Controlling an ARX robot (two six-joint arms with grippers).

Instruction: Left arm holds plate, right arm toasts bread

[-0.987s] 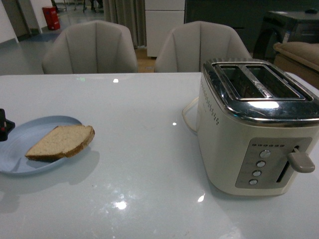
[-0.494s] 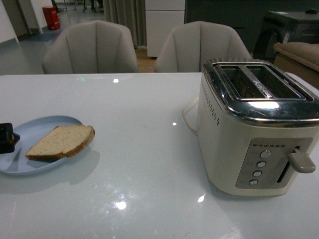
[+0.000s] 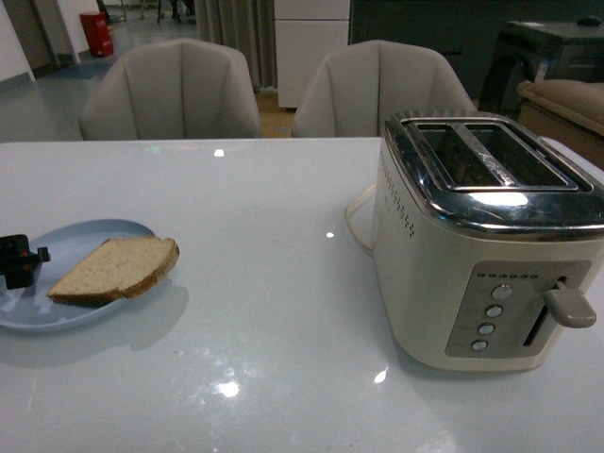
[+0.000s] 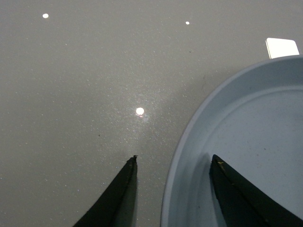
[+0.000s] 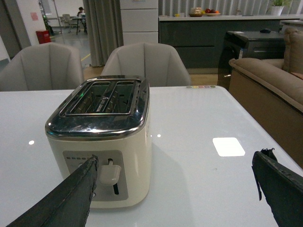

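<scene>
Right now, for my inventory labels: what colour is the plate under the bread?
The plate is pale blue, clearest in the front view.

Round pale-blue plate (image 3: 38, 307) w/ lt-brown half-slice bread (image 3: 115, 268) flat on it, left end effector (image 4: 173, 161) astride rim, jaws apart

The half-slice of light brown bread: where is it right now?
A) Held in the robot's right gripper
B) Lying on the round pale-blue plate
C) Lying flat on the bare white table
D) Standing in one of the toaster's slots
B: the half-slice of light brown bread lies on the round pale-blue plate, its rounded end poking over the rim, while no bread shows in the slots of the cream two-slot toaster.
</scene>
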